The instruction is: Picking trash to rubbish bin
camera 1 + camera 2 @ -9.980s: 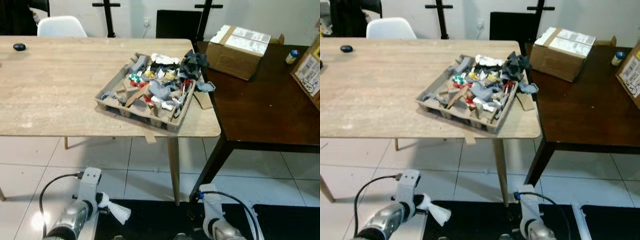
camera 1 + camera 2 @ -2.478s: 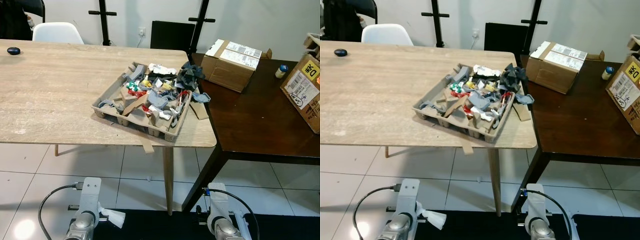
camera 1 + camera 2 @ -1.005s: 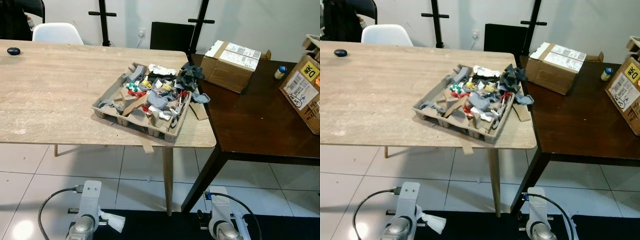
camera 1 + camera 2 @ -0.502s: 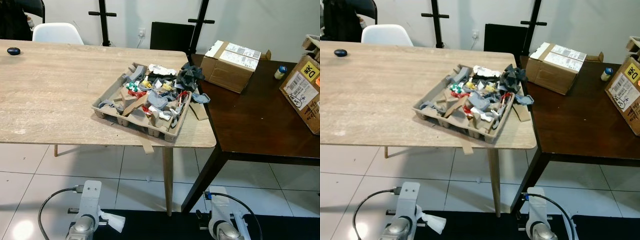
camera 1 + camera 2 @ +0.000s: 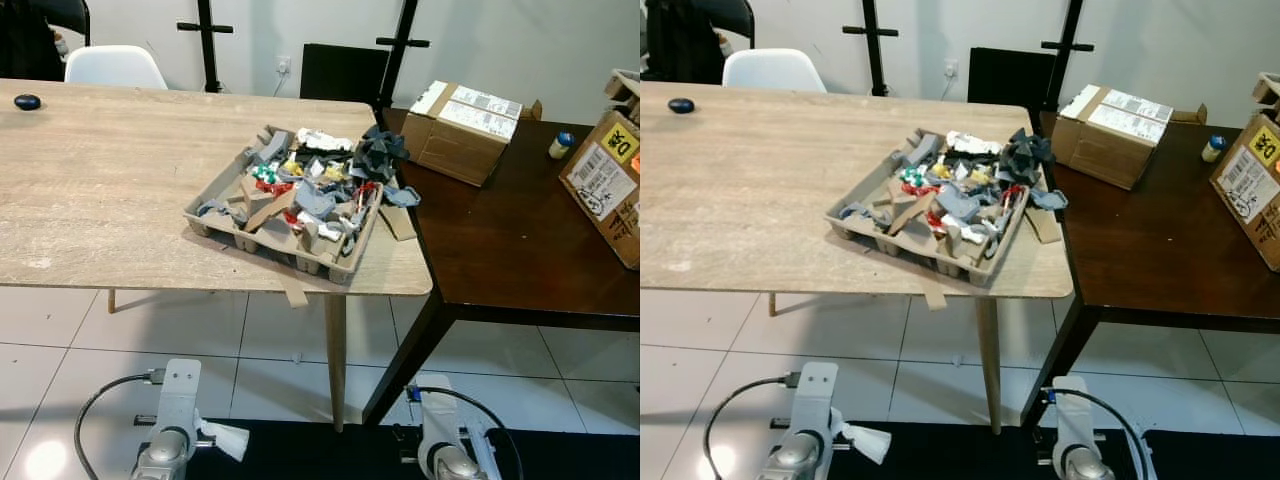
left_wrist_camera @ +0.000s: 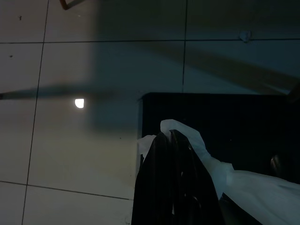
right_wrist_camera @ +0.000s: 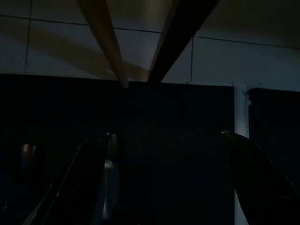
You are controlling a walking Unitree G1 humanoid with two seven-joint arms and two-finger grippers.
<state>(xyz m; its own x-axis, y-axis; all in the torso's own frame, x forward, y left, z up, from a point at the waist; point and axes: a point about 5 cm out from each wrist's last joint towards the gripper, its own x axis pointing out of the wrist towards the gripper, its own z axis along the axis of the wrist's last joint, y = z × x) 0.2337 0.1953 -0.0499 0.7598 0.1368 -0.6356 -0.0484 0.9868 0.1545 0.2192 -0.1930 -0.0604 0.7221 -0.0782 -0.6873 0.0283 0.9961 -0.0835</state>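
A crumpled white tissue [image 6: 187, 140] is held pinched between the closed fingers of the left gripper [image 6: 171, 154], low beside the robot, above the pale floor tiles [image 5: 120, 330] at the edge of a black mat [image 5: 310, 440]. No rubbish bin can be made out, so the direction for the drop cannot be judged. The right gripper [image 7: 164, 154] hangs idle over the mat with its fingers spread wide. Further trash is heaped in a cardboard tray [image 5: 283, 205] ahead and above both arms, at the light wooden table [image 5: 110, 180] corner, just beside the dark table [image 5: 500, 230]. Open floor lies to the left; table legs [image 5: 335, 360] stand ahead.
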